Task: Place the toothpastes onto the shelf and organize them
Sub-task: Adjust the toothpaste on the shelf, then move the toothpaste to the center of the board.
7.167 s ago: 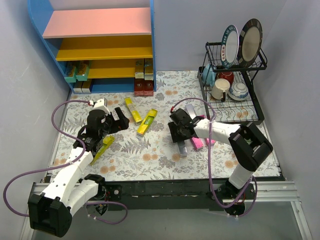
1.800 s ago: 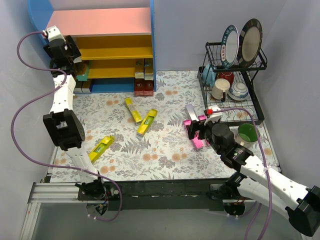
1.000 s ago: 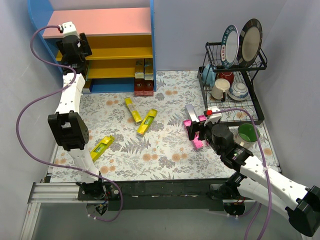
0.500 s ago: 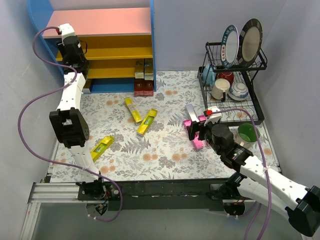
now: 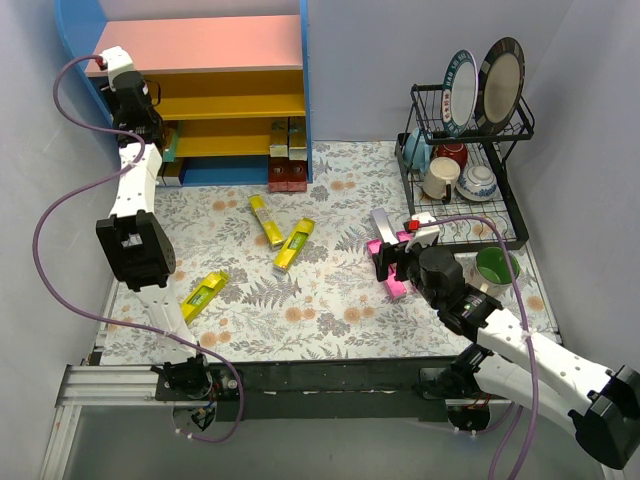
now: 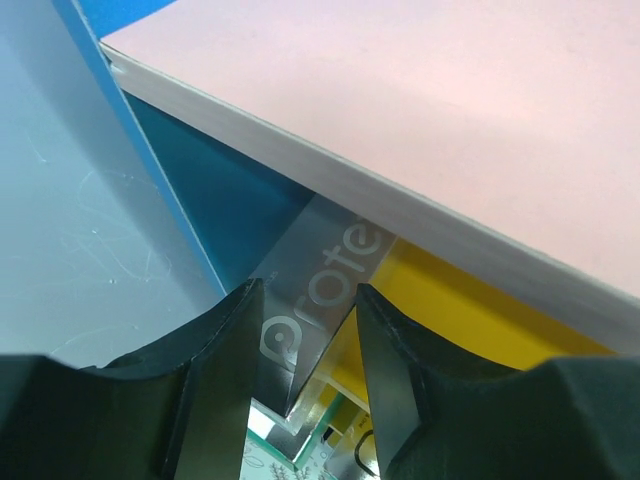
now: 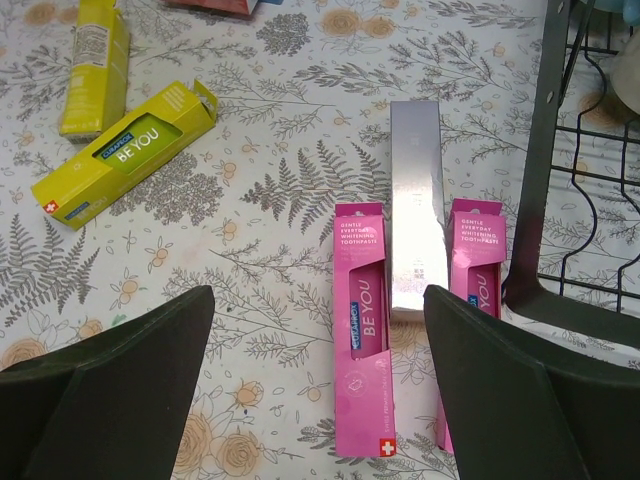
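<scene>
At the left end of the shelf (image 5: 200, 45), just under its pink top board (image 6: 450, 120), my left gripper (image 5: 133, 100) (image 6: 305, 310) is shut on a silver toothpaste box (image 6: 320, 290). The box points into the shelf alongside the blue side wall (image 6: 230, 190), above a yellow board (image 6: 470, 320). Over the mat, my right gripper (image 5: 398, 258) (image 7: 315, 300) hangs open above a pink box (image 7: 365, 320). Beside that lie a silver box (image 7: 417, 220) and a second pink box (image 7: 473, 270). Three yellow boxes (image 5: 265, 220) (image 5: 293, 244) (image 5: 203, 296) lie loose on the mat.
A black dish rack (image 5: 470, 150) with plates, cups and bowls stands at the back right, its frame (image 7: 535, 180) close beside the pink boxes. A green cup (image 5: 493, 265) sits near the right arm. More boxes stand on the shelf's lowest level (image 5: 288, 150).
The left gripper's jaws have closed onto the silver box and the arm has then carried it up from over the mat to the shelf's left end. The right arm has risen and shifted a little, opening its gripper.
</scene>
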Robot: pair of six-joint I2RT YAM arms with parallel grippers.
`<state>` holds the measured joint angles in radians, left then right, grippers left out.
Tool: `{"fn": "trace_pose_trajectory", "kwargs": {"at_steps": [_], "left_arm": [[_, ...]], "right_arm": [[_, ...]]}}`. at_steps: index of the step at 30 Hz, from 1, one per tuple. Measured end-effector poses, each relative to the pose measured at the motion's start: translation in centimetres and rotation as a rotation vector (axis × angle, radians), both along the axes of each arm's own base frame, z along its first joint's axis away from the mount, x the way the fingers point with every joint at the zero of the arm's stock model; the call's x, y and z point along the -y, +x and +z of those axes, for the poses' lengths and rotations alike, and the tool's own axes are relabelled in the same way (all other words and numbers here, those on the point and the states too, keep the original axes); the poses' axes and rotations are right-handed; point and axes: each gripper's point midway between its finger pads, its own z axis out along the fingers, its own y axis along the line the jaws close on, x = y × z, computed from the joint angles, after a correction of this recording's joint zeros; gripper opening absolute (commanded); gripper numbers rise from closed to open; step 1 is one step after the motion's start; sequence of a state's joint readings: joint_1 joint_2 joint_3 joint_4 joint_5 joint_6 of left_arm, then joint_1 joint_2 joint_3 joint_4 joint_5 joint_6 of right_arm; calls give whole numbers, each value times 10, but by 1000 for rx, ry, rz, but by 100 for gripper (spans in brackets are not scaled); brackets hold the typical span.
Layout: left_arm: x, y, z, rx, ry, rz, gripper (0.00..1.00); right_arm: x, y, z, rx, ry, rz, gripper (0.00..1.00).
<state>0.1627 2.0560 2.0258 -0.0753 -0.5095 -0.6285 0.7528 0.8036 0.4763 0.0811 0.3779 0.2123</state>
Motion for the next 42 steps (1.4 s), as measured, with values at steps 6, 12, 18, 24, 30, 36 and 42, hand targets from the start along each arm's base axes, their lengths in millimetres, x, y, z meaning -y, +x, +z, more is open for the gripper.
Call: {"fn": "trace_pose_trajectory", "kwargs": {"at_steps": [6, 12, 18, 24, 30, 36, 42], "left_arm": [[-5, -2, 0, 7, -14, 17, 53], [-2, -1, 0, 17, -50, 6, 68], [12, -8, 11, 36, -128, -63, 82], [58, -61, 56, 116, -251, -236, 98], [122, -152, 74, 188, -343, -460, 98], [199, -202, 0, 49, -404, -632, 98], [259, -243, -92, -155, -431, -762, 98]], "right_arm": [[-1, 0, -4, -9, -10, 4, 93], [-1, -1, -3, -25, -24, 11, 93], [-9, 9, 13, -67, -58, 7, 93], [-17, 41, 24, -163, -139, -28, 99], [-9, 94, 11, -315, -156, -65, 99], [1, 132, -20, -461, -156, -70, 97], [-8, 142, -64, -588, -209, 3, 90]]}}
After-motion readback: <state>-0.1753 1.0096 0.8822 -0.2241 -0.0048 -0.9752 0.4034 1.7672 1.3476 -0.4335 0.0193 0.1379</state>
